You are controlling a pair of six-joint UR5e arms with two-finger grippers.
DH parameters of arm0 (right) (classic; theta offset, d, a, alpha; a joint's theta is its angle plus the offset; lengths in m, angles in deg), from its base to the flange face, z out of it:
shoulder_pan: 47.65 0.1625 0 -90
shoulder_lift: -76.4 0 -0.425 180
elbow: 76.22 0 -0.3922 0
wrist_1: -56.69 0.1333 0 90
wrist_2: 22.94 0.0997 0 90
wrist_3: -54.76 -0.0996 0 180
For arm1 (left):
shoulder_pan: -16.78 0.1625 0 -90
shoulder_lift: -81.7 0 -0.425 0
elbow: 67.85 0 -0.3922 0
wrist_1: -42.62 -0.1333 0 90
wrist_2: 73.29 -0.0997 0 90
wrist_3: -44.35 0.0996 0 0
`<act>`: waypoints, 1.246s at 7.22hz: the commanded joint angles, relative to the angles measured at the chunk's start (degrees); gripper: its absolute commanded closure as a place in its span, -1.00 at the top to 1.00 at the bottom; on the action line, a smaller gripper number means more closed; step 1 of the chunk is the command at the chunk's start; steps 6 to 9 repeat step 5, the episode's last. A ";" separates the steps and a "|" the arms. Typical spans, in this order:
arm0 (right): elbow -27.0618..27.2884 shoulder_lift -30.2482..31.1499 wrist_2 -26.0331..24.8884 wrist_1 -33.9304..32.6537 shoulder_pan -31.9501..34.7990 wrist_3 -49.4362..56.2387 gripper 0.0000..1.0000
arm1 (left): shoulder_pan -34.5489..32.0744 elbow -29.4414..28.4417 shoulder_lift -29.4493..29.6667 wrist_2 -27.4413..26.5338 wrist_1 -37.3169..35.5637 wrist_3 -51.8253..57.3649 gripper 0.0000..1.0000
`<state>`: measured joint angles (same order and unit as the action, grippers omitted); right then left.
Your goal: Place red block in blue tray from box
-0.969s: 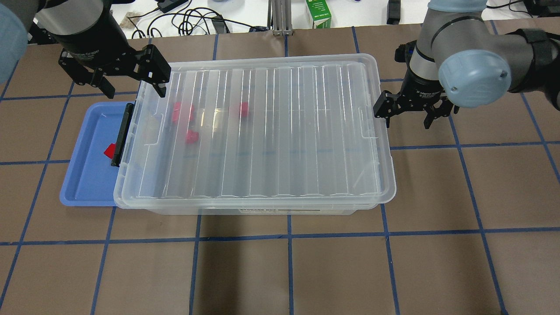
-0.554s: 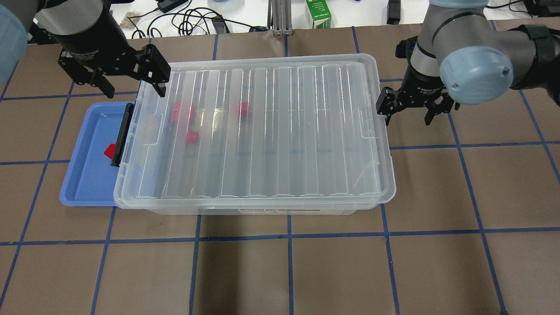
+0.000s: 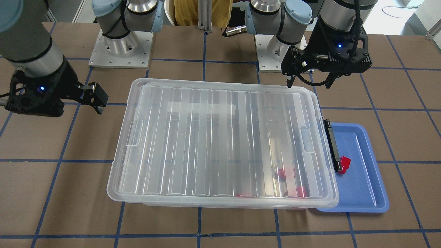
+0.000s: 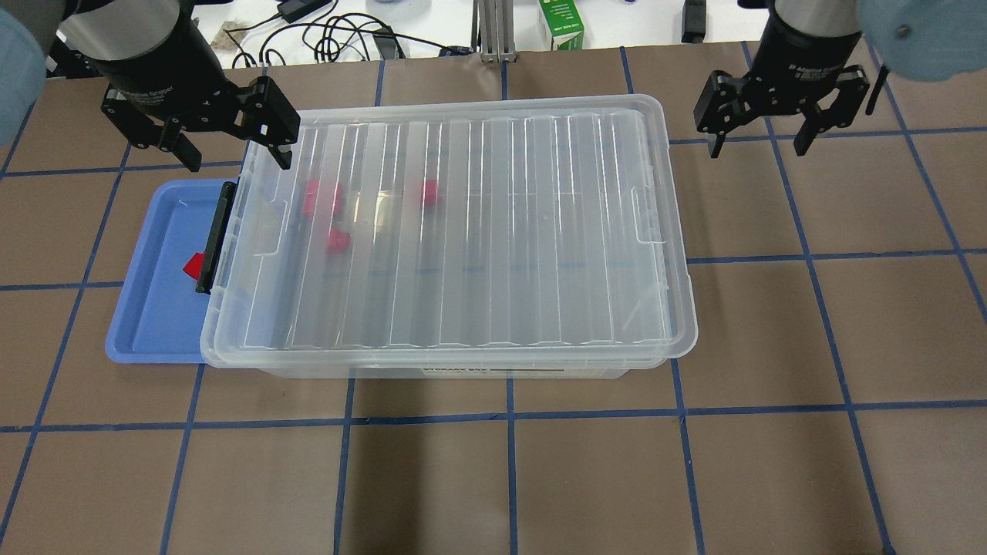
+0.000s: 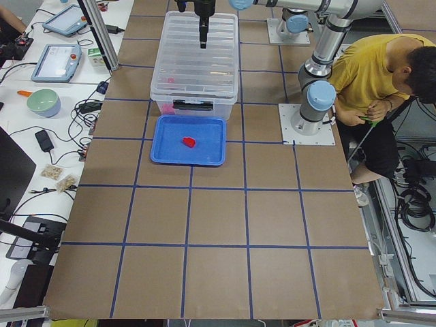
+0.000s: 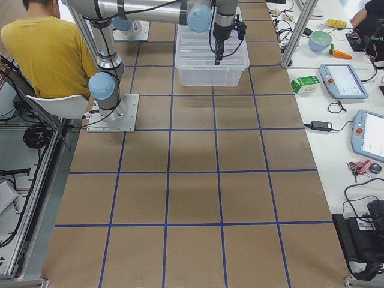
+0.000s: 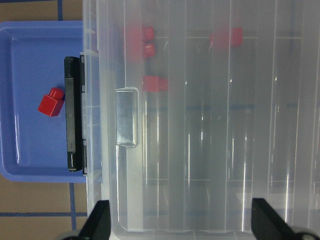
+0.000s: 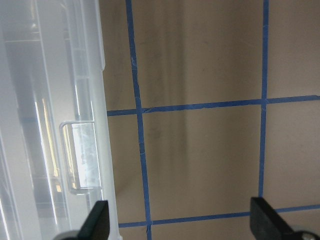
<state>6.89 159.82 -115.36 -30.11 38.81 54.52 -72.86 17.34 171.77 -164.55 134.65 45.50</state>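
Observation:
One red block [image 4: 193,266] lies in the blue tray [image 4: 154,308], partly hidden by the box's black latch [image 4: 216,235]; it also shows in the left wrist view [image 7: 51,102] and the front view [image 3: 344,162]. The clear box [image 4: 478,231] has its lid on, and three more red blocks [image 4: 338,241] show blurred through it near the latch end. My left gripper [image 4: 237,158] is open and empty above the box's far left corner. My right gripper [image 4: 759,146] is open and empty over the table beyond the box's far right corner.
The tray's right part sits tucked under the box's latch end. A green carton [image 4: 561,23] and cables lie past the table's far edge. Brown table with blue tape lines [image 8: 200,165] stretches right of and in front of the box.
My right gripper has moved from the box's right end to the far right and away from it, still open. The left gripper, box, tray and blocks have not moved.

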 commanded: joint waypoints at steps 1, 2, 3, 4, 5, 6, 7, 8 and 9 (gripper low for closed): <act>-1.02 2.80 0.58 4.96 0.29 -0.64 1.00 | 0.00 0.07 0.01 -0.06 0.00 0.00 1.00; -0.93 4.37 0.67 5.50 0.64 -0.64 1.00 | 0.26 -0.28 0.10 -0.15 0.00 0.00 1.00; -0.32 4.47 3.71 6.37 0.73 -0.64 1.00 | 0.17 0.06 0.02 -0.24 0.08 0.00 1.00; 0.56 4.73 4.18 6.38 0.73 -0.73 1.00 | 0.17 0.07 0.10 -0.15 -0.09 0.09 1.00; 0.83 4.99 3.75 6.38 0.73 -0.90 1.00 | 0.17 0.15 0.02 -0.24 -0.09 0.18 1.00; 0.83 4.99 3.75 6.38 0.73 -0.90 1.00 | 0.17 0.15 0.02 -0.24 -0.09 0.18 1.00; 0.83 4.99 3.75 6.38 0.73 -0.90 1.00 | 0.17 0.15 0.02 -0.24 -0.09 0.18 1.00; 0.83 4.99 3.75 6.38 0.73 -0.90 1.00 | 0.17 0.15 0.02 -0.24 -0.09 0.18 1.00; 0.83 4.99 3.75 6.38 0.73 -0.90 1.00 | 0.17 0.15 0.02 -0.24 -0.09 0.18 1.00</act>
